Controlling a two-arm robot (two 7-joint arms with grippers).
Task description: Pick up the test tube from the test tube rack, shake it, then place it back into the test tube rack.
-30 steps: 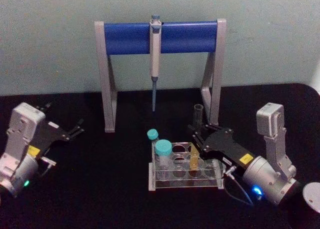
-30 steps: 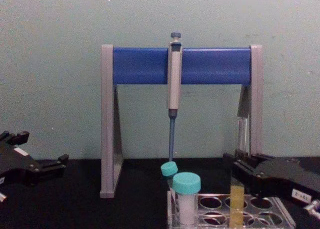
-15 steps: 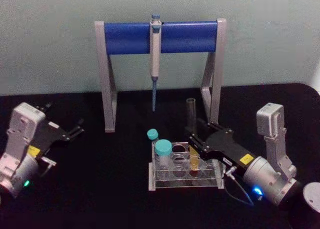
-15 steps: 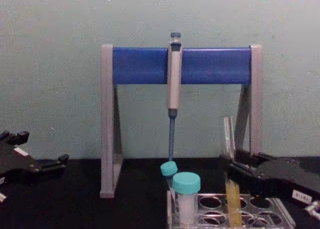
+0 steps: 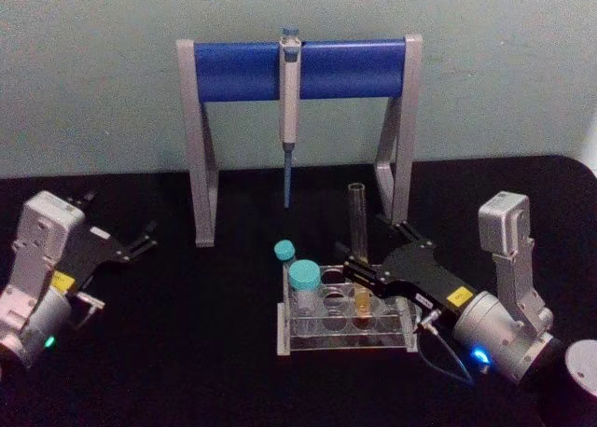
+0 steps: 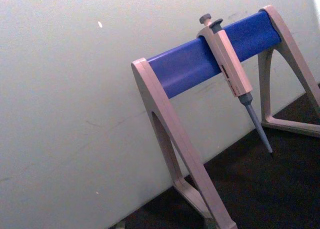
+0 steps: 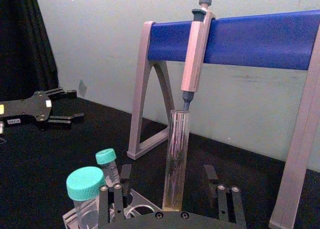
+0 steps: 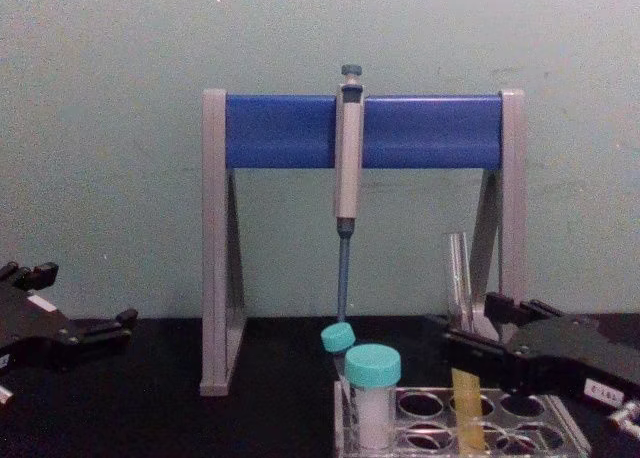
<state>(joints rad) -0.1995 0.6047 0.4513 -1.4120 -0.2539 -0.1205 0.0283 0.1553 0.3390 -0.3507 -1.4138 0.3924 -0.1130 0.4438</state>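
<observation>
1. Jaws of right gripper (image 5: 359,270) spread wide either side of test tube (image 5: 357,250), not gripping.
2. Tube stands in test tube rack (image 5: 343,338), desk centre-front.
3. Left gripper (image 5: 140,243) open, parked at desk's left edge.

The tube (image 5: 355,224) between the fingers of my right tool (image 5: 359,270) is clear, smooth glass. Below my tool the rack (image 5: 343,329) is clear, glossy plastic. My right tool's body is matt black, as is my left tool (image 5: 145,241). Under both lies a matt black table (image 5: 205,352). Beyond my right tool, the stand (image 5: 300,70) has matt grey legs and a smooth blue bar.
</observation>
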